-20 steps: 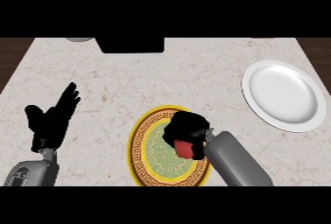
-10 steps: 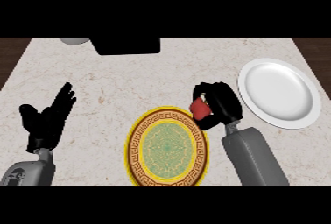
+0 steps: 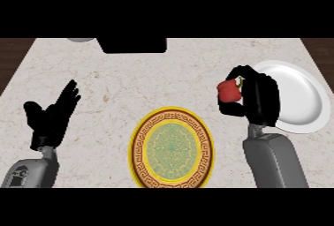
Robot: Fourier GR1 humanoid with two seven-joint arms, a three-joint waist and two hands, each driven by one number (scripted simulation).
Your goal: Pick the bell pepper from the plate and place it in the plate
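Red bell pepper (image 3: 228,90) held aloft in the right hand (image 3: 256,99), tucked against the palm's left side with fingers (image 3: 239,71) curled over its top and thumb seemingly hooked beneath. Positioned just at the white plate's (image 3: 303,99) left rim, above counter (image 3: 130,79). Patterned yellow plate (image 3: 172,150) bare. Left hand (image 3: 51,117) resting at left, fingers straight, spread upward.

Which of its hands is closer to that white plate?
Right. The right hand, holding the red pepper, overlaps the white plate's left edge; the left hand rests open across the counter.
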